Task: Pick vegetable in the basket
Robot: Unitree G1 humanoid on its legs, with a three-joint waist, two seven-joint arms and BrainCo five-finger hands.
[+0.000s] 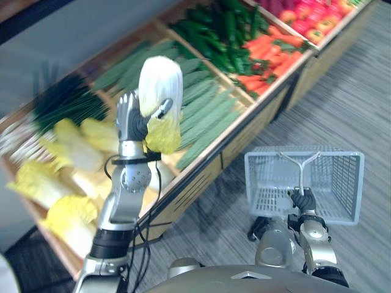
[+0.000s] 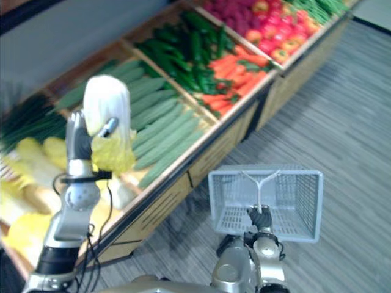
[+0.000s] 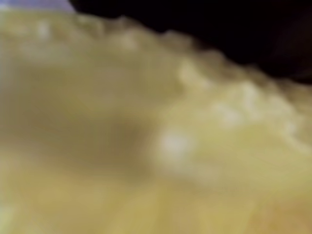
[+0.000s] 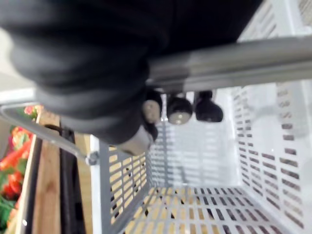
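Close to the robot, the right hand [image 1: 303, 200] is curled tight round the thin metal handle [image 1: 300, 174] of a white plastic basket [image 1: 263, 171], which hangs above the grey floor [image 1: 360, 110] just beside the wooden stand [image 1: 244, 131]. Further up on the other side, the left hand [image 1: 129, 119] is wrapped round a napa cabbage [image 1: 160, 91] and holds it up in the air over the stand, white end up and yellow leaves down, well apart from the basket. Behind it, the stand holds more napa cabbages [image 1: 67, 152], then long green cucumbers [image 1: 208, 110], then orange carrots [image 1: 269, 52] and red tomatoes [image 1: 317, 21] at the far end.
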